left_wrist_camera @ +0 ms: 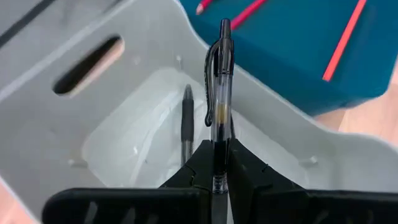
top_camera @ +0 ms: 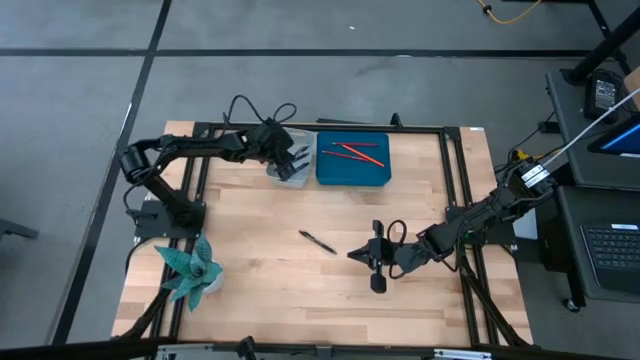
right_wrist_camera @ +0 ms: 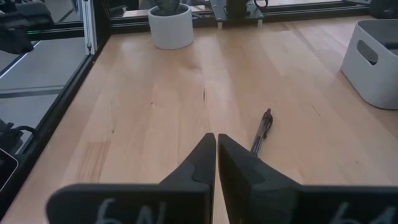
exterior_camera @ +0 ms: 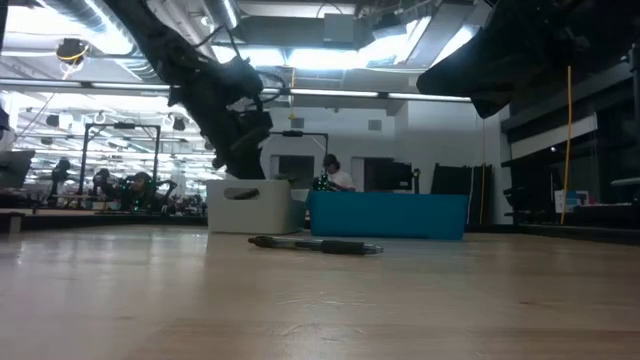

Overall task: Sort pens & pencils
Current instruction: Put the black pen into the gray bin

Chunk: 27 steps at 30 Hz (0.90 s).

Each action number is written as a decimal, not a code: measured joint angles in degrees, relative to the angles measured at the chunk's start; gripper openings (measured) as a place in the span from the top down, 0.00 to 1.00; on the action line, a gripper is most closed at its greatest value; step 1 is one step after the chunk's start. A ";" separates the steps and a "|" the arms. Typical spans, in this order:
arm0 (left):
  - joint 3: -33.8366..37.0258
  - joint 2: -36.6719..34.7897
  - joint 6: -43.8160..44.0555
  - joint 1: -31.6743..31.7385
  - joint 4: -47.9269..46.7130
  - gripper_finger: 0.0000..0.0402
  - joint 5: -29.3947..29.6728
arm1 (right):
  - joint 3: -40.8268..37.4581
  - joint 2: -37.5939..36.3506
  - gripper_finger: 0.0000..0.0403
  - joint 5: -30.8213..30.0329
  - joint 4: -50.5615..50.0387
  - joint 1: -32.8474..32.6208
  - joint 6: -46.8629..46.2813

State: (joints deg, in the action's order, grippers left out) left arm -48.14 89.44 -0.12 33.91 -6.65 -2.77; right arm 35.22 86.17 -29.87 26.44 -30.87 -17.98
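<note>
My left gripper (top_camera: 297, 160) hangs over the white bin (top_camera: 287, 170) at the table's far side and is shut on a black pen (left_wrist_camera: 219, 93). Another black pen (left_wrist_camera: 186, 121) lies on the white bin's floor. Red pencils (top_camera: 355, 152) lie in the teal bin (top_camera: 352, 175) right beside the white bin. One more black pen (top_camera: 318, 242) lies flat on the table's middle. It also shows in the low view (exterior_camera: 315, 245) and the right wrist view (right_wrist_camera: 261, 132). My right gripper (top_camera: 372, 258) is shut and empty, just right of that pen. My left gripper pinches the pen's clear barrel (left_wrist_camera: 218, 163) between its two fingers. The pen runs on along the fingers and sticks out past their tips, with its clip end (left_wrist_camera: 222, 37) farthest out. The pen reaches down into the white bin's opening.
A potted plant (top_camera: 190, 268) stands at the table's near left corner. A black frame (top_camera: 455, 180) runs around the tabletop. Bare wood lies between the loose pen and the bins.
</note>
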 joint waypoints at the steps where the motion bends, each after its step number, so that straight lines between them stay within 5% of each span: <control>1: 0.00 0.45 0.00 0.00 -0.14 0.96 -0.07 | 0.00 0.00 0.95 0.00 0.00 0.00 0.00; 10: 0.03 3.05 -0.02 0.57 -0.38 0.96 -2.96 | 0.00 0.00 0.95 0.02 0.02 0.00 0.00; 18: 0.07 2.76 -0.04 0.68 1.58 0.80 -2.75 | 0.00 0.00 0.95 0.04 0.07 0.00 0.00; 27: 0.07 1.60 -4.69 0.68 2.79 0.78 -6.42 | 0.00 0.00 0.95 0.08 0.04 -0.01 0.00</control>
State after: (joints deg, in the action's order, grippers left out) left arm -48.07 91.04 -4.81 34.59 -3.86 -9.19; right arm 35.22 86.17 -29.79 26.48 -30.88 -17.98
